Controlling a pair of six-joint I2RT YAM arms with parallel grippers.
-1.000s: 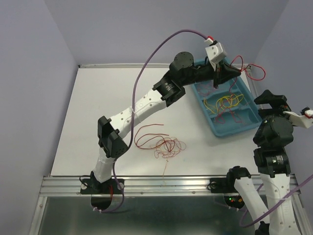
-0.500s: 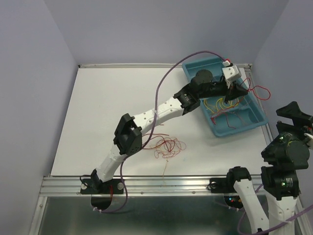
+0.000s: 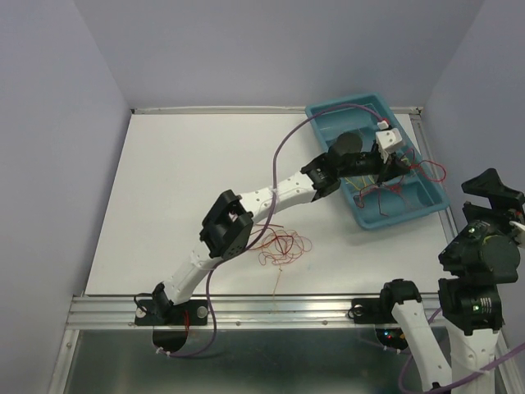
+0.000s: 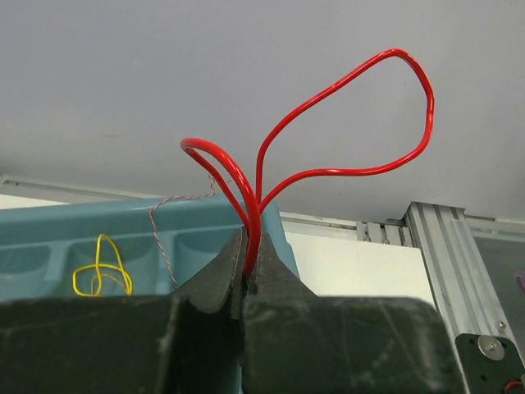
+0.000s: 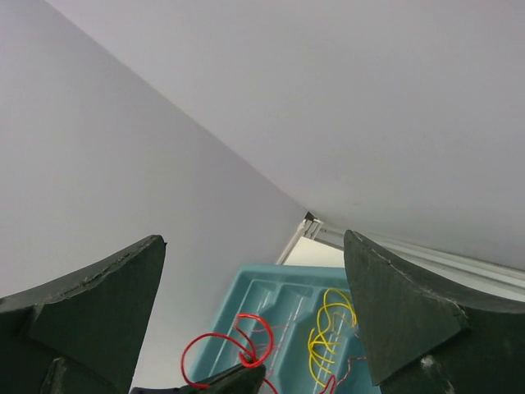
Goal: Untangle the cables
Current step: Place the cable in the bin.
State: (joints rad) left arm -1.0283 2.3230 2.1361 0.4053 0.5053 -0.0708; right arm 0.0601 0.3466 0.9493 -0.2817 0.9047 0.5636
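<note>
My left gripper (image 3: 393, 170) reaches over the teal tray (image 3: 410, 213) at the far right and is shut on a red cable (image 4: 394, 107). Its loops stick out past the tray's right rim (image 3: 433, 171). In the left wrist view the jaws pinch two red loops at their tip (image 4: 249, 261). Yellow cables (image 5: 330, 330) and thin reddish strands lie in the tray's compartments. A loose tangle of red and orange cables (image 3: 281, 245) lies on the white table near the front. My right gripper (image 5: 254, 238) is raised at the right edge, open and holding nothing.
The tray (image 5: 275, 289) has long divided compartments. A thin red-and-white twisted strand (image 4: 163, 240) rises from it beside the left jaws. An aluminium rail (image 3: 271, 310) runs along the table's near edge. Grey walls close in on three sides.
The left arm stretched out and dropped lower over the tray, carrying the red cable. The right arm swung out to the right edge early on, then stayed still.
</note>
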